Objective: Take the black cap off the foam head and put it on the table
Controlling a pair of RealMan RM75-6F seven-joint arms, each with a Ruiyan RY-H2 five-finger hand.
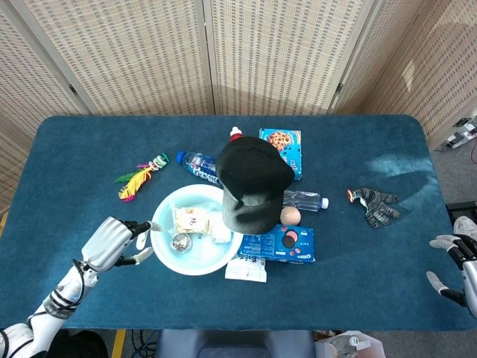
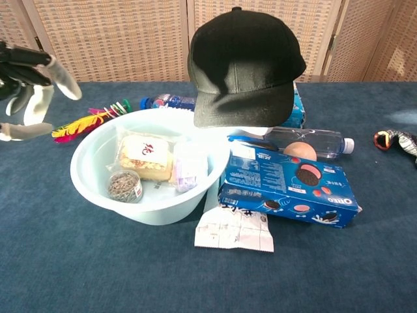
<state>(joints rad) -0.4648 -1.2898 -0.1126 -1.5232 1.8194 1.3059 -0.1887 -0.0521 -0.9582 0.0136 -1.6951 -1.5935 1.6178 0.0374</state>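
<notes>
The black cap (image 1: pixel 252 183) (image 2: pixel 244 65) sits on the foam head at the table's middle, brim toward the front; the head beneath is almost fully hidden. My left hand (image 1: pixel 113 243) (image 2: pixel 27 89) hovers just left of the pale blue bowl (image 1: pixel 162 246), fingers spread and holding nothing. It is well left of the cap. My right hand (image 1: pixel 456 262) stays at the table's front right edge, fingers apart, empty, far from the cap.
The bowl (image 2: pixel 91 186) holds snack packets and a small tin. An Oreo box (image 1: pixel 278 244), a white packet (image 1: pixel 246 268), a water bottle (image 1: pixel 302 200), a peach ball (image 1: pixel 291 215) and a cookie box (image 1: pixel 283 145) crowd the cap. Feather toy (image 1: pixel 136 181) lies left, black glove (image 1: pixel 376 204) right.
</notes>
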